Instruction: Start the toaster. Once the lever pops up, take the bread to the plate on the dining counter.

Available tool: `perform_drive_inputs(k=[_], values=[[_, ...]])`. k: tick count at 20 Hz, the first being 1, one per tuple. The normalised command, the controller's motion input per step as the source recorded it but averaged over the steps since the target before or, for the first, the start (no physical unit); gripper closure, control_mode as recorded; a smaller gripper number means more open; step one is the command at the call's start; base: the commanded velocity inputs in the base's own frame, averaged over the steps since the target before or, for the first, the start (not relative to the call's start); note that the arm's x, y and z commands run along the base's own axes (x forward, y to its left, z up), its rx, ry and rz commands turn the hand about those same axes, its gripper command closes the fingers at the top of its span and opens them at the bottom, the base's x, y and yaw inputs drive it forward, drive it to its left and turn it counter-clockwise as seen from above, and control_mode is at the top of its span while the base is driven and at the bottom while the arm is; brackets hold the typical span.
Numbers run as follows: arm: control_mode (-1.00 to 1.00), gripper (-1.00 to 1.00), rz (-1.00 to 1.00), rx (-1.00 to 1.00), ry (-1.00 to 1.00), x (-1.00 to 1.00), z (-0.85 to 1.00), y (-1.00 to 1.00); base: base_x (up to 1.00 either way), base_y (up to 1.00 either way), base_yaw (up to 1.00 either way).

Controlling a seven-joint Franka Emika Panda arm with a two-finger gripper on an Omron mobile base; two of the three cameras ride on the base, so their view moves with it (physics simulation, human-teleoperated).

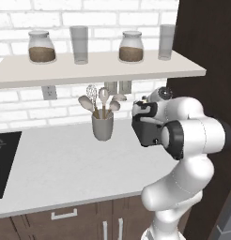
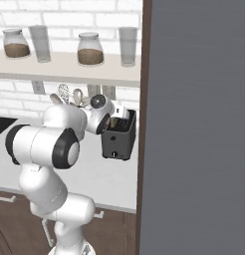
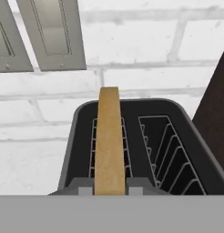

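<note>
Brown bread [image 3: 108,141] stands in toaster [image 3: 177,136] slot, directly before the gripper [image 3: 111,187].

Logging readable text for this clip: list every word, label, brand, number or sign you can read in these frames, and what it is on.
None can be read.
The toaster has a plain black body with no brand or dial marks legible.
The two jars on the shelf carry no labels.
The utensil cup is plain grey.
The wall outlets show no markings.
</note>
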Motion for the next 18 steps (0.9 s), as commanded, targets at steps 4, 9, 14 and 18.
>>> perform_drive_inputs(k=[4,9,14,18], values=[[-1.00,1.00,0.00,0.00,-0.06,-0.05,0.25,0.00,0.00,0.00,0.00],[-1.00,1.00,0.00,0.00,-0.03,-0.06,0.28,0.00,0.00,0.00,0.00],[-1.00,1.00,0.00,0.00,-0.02,-0.10,0.08,-0.01,0.00,0.00,0.00],[-1.00,1.00,0.00,0.00,-0.01,-0.18,0.00,-0.03,0.00,0.00,0.00]])
